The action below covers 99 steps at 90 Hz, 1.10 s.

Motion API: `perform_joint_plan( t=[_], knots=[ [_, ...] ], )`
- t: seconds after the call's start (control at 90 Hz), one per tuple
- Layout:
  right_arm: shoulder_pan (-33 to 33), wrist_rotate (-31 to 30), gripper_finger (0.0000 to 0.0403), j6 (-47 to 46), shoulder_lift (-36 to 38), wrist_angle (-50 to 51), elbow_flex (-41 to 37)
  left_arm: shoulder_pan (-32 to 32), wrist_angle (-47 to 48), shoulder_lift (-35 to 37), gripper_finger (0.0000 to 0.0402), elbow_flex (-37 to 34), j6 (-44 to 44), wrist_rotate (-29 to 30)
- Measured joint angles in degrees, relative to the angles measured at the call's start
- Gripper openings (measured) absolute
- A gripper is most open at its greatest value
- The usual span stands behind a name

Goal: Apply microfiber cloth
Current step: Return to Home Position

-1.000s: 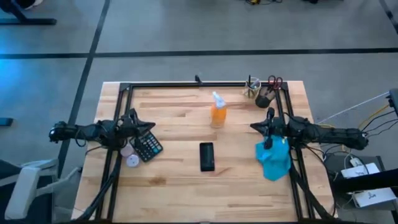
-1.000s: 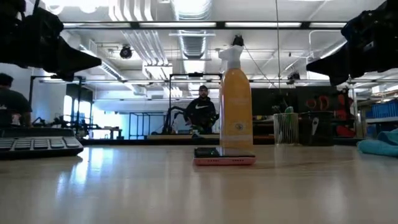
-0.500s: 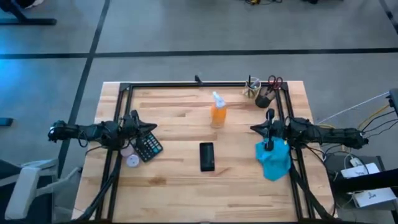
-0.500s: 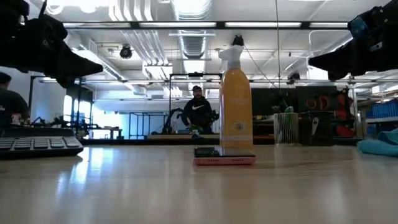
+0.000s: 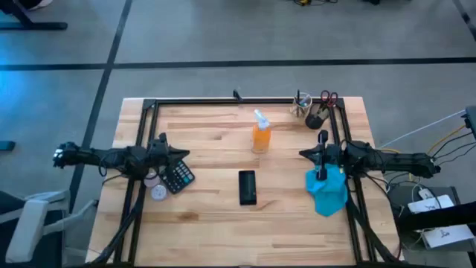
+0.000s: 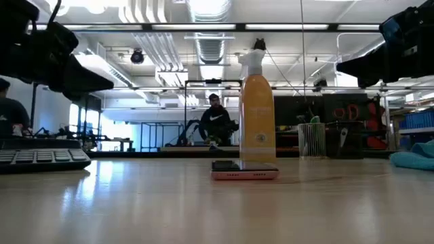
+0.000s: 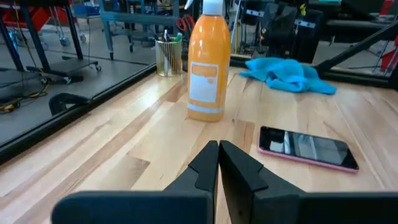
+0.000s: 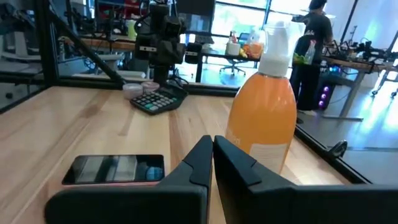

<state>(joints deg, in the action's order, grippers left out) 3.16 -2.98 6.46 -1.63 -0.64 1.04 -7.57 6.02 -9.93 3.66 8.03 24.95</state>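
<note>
The turquoise microfiber cloth (image 5: 327,192) lies crumpled on the table near the right edge; it also shows in the left wrist view (image 7: 286,73) and the low view (image 6: 415,157). My right gripper (image 5: 303,153) hovers shut above the table, just left of the cloth's far end, and points toward the table's left. A black phone (image 5: 247,187) lies flat at the middle. My left gripper (image 5: 184,154) hangs shut over the left side, pointing right, above a calculator (image 5: 176,176). In both wrist views the fingertips, left (image 7: 217,155) and right (image 8: 212,152), meet with nothing between them.
An orange spray bottle (image 5: 260,132) stands beyond the phone. A cup of pens (image 5: 316,115) and scissors (image 5: 329,97) are at the far right corner. Small white round things (image 5: 158,191) lie by the calculator. A black frame (image 5: 245,100) rims the table. People show in the room behind.
My left gripper has sunk a little toward the calculator, staying shut, and has drawn slightly toward the table's middle. The cloth, the phone and the bottle have kept still.
</note>
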Motion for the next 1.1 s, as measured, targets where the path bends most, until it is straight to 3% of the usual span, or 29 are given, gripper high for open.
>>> perform_joint_plan(
  t=[1.1],
  knots=[
    [0.02,-0.04,0.0,-0.02,0.0,-0.04,0.04,0.0,-0.02,-7.94,0.0,-0.02,-0.02,0.0]
  ],
)
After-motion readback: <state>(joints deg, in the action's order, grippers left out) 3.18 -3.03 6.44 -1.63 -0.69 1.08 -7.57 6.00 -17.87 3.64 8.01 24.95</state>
